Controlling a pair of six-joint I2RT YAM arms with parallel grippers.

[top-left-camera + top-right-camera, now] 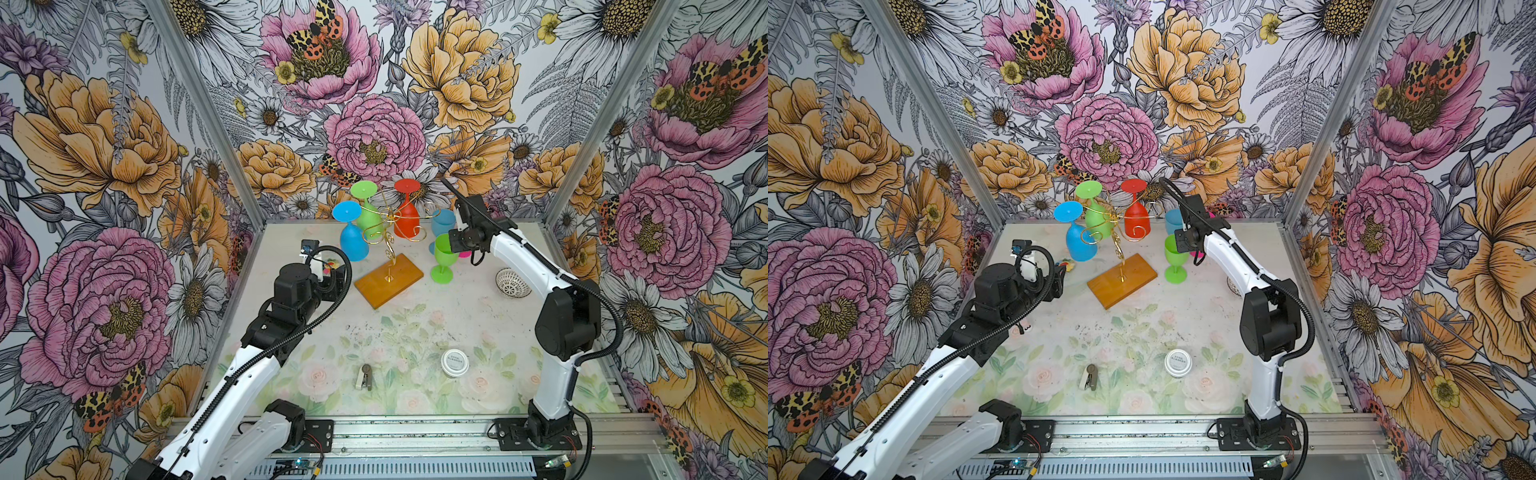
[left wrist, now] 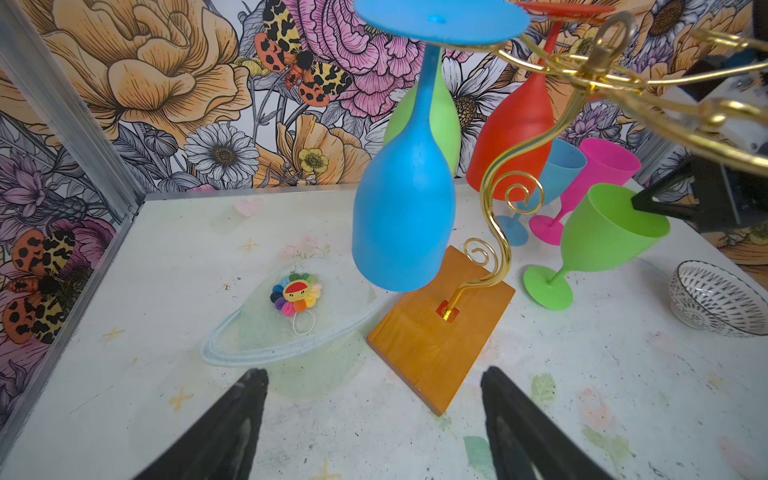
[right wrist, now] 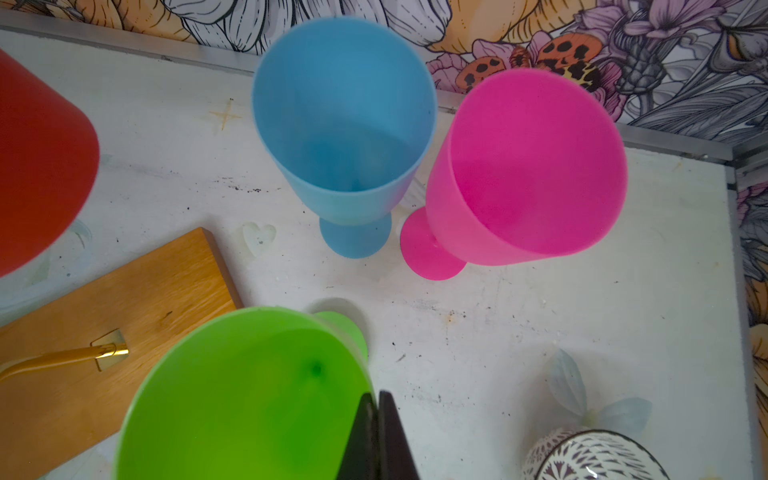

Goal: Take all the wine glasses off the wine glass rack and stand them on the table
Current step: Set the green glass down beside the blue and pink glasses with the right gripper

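As the rack stands: wine glass rack (image 1: 376,291) on the desk (image 1: 415,332); blue glass (image 1: 353,245), green hanging glass (image 1: 369,216) and red glass (image 1: 407,222) hang bowl-down from its gold arms.
Task glass: green glass (image 1: 444,253), off the rack, just beside the rack's wooden base on the right arm's side. Tilted in the left wrist view. Foot low at the desk; contact cannot be told.
Right hand (image 3: 377,399): pinched onto the green glass's rim, one finger inside the bowl, one outside.
Left hand (image 2: 374,370): jaws wide, nothing between them, high in front of the rack's base, facing the blue glass.
Neighbours: light blue glass (image 3: 345,124) and pink glass (image 3: 528,166) upright just beyond the green glass, farther from the rack; near it, not touching.
Step, judged: setting the green glass down.
Doing it well: level the bowl first, lower until the whole foot sits flat, then release and lift straight up.
Risk: letting go while tilted likely tips it toward the rack's base or the neighbours.
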